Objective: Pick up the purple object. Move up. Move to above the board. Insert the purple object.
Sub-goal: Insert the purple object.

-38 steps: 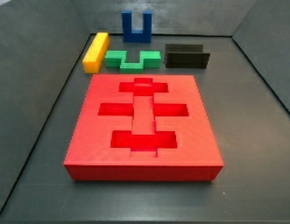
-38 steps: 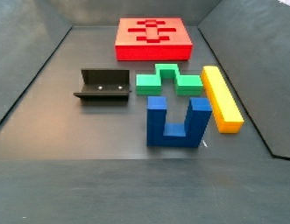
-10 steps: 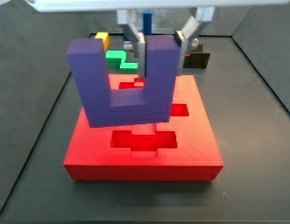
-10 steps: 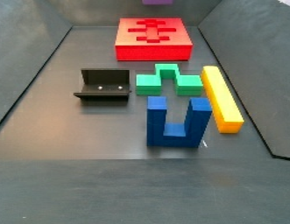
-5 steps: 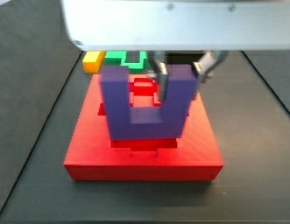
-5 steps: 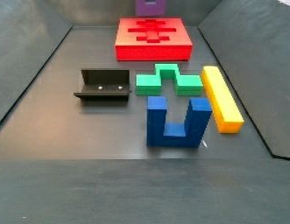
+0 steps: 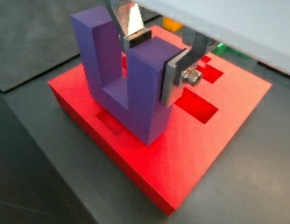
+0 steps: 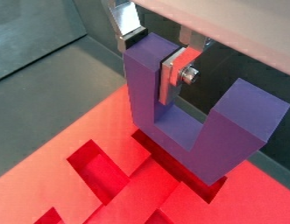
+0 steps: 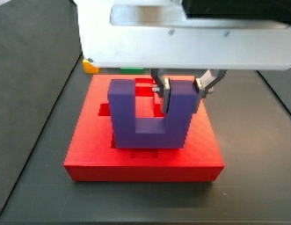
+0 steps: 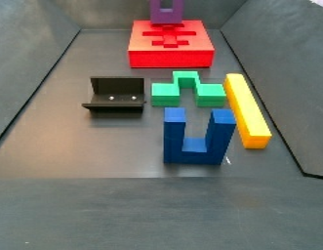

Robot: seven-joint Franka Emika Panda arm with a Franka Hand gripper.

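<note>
Insert step: gripper (image 8: 159, 66) pinching one prong of the matte purple U-shaped block (image 9: 148, 112), base at the thick red slab board (image 9: 100, 158); next, line it up with the slot.

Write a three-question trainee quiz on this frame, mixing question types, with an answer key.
1. True or false: the gripper is shut on one prong of the purple object.
2. Over which thing does the purple object hang: (a) the fixture, (b) the board, (c) the yellow bar?
3. Which U-shaped block stands untouched on the floor near the green block?

Key: 1 true. 2 b. 3 the blue block.
</note>
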